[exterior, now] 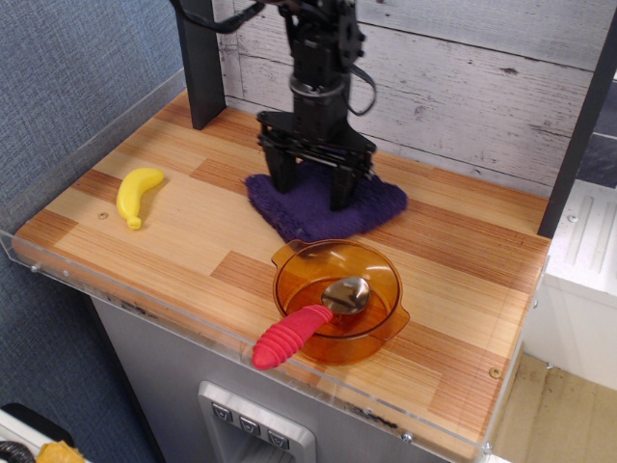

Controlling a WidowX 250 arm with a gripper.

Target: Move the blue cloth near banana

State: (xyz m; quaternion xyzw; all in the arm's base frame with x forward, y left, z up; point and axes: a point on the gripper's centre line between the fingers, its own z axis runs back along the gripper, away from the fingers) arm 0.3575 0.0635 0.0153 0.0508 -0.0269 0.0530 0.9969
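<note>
We see a striped wood-laminate tabletop (193, 227) with a clear acrylic rim. On it, toward the far middle, lies the thick, fuzzy indigo-purple terry cloth (371, 201), rumpled and roughly square. The black gripper (310, 191) presses down on it, fingers spread wide, pinning rather than pinching. Just in front sits a translucent orange plastic bowl (371, 328) holding a metal spoon with a ribbed red handle (289, 337). The small, smooth yellow plastic banana (137, 195) lies well apart at left.
</note>
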